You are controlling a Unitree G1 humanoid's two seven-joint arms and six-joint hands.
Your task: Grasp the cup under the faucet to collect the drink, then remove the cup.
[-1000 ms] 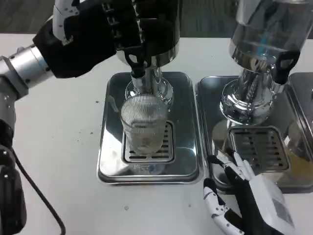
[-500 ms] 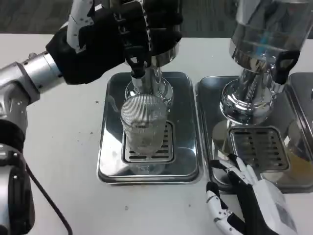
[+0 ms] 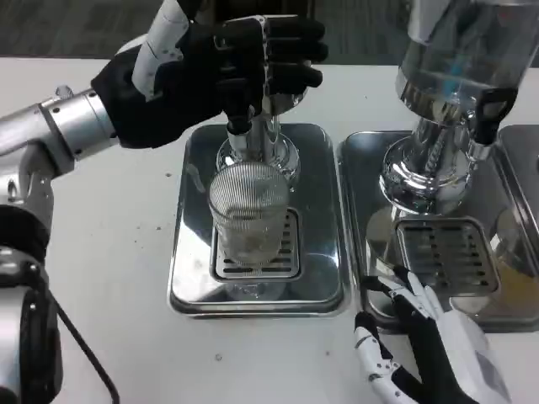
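Note:
A clear ribbed cup (image 3: 248,215) stands upright on the slotted grate of the left metal drip tray (image 3: 189,252), directly beneath the black faucet (image 3: 240,126) of the left dispenser. Neither hand touches the cup. My left hand (image 3: 210,71) is up at the dispenser, its dark fingers (image 3: 286,59) curled around the body just above the faucet and hiding the lever. I cannot tell whether liquid is flowing or how full the cup is. My right hand (image 3: 421,345) lies low at the front right with its fingers spread and nothing in it.
A second dispenser (image 3: 455,84) stands to the right on its own drip tray (image 3: 362,210) with a grate (image 3: 446,257). My right hand's fingertips lie close to that tray's front left corner. Bare white table (image 3: 101,252) stretches left of the cup's tray.
My left hand has slid to the right along the dispenser, its fingers wrapping further around it above the faucet. The right hand has shifted only slightly. The cup has stayed put.

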